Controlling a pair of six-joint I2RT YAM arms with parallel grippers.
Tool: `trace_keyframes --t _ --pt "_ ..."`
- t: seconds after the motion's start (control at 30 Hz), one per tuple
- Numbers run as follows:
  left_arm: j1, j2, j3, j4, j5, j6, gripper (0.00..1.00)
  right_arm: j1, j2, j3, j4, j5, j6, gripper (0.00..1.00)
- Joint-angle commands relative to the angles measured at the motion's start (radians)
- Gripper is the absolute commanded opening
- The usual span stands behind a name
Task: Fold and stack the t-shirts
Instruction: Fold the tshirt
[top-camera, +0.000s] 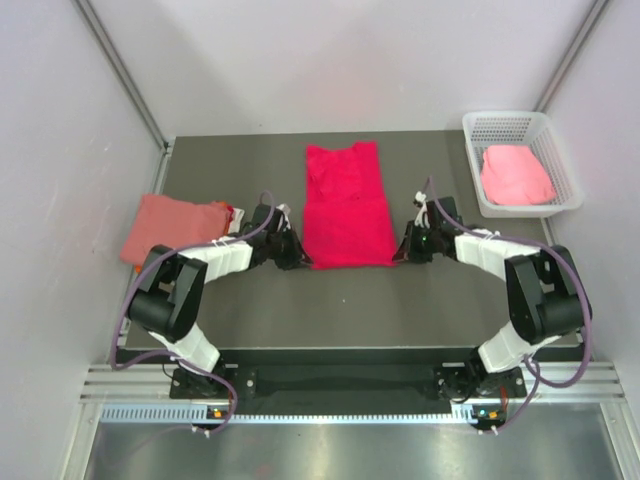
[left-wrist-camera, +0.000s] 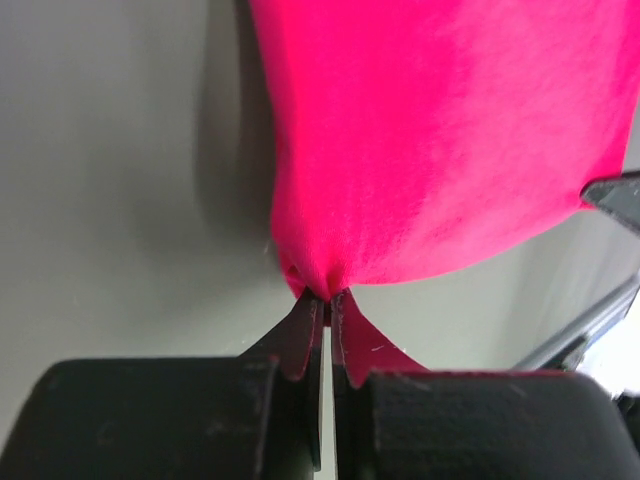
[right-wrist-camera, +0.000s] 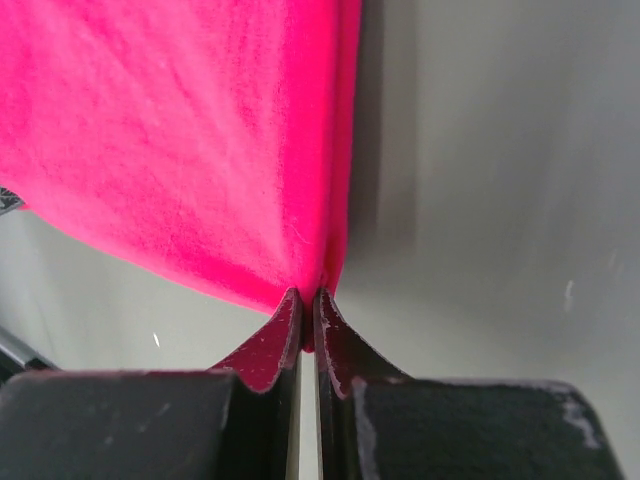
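So the bright pink shirt (top-camera: 347, 205) was lying in the middle of the counter (top-camera: 350, 310), a long narrow strip with the neck at the far end, which looked to me like the sides were already folded in. The left claw (left-wrist-camera: 326, 300) was clamped on its near left corner and the right claw (right-wrist-camera: 308, 300) was pinched tight on the near right corner, with cloth bunched right into the tips in both wrist views. Going by the shadow beside the cloth, the near end seemed a bit lifted off the counter.

The salmon shirt (top-camera: 170, 228) sat over at the left edge of the counter, well apart from the pink one, and the light pink shirt (top-camera: 515, 175) was crumpled in the basket (top-camera: 520, 120) at the far right.

Handling-wise, this stuff is thin, soft and floppy, and it weighs next to nothing. It'll sag between the two grips, so both corners need to travel together or the fold goes crooked. Holding the corners through all the layers is right, I reckon, since pinching only the top layer would let the folded-in sides spill open. Not slippery, nothing to break
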Motion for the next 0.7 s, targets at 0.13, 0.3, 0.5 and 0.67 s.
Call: trace_keyframes --t 0.13,0.3,0.5,0.67 --pt "-0.005 -0.088 -0.161 0.026 0.136 0.086 0.0 0.012 -0.143 -0.222 0.063 0.016 0.045 0.0" --pt "-0.021 -0.139 -0.207 0.002 0.159 0.108 0.0 0.02 -0.235 -0.32 0.074 0.022 0.068 0.13" --pt "-0.051 -0.262 -0.213 -0.109 0.044 0.126 0.59 0.021 -0.321 -0.346 0.061 0.026 0.071 0.48" --pt "-0.055 -0.277 -0.227 -0.091 0.004 0.067 0.61 0.027 -0.289 -0.317 0.053 0.028 0.066 0.46"
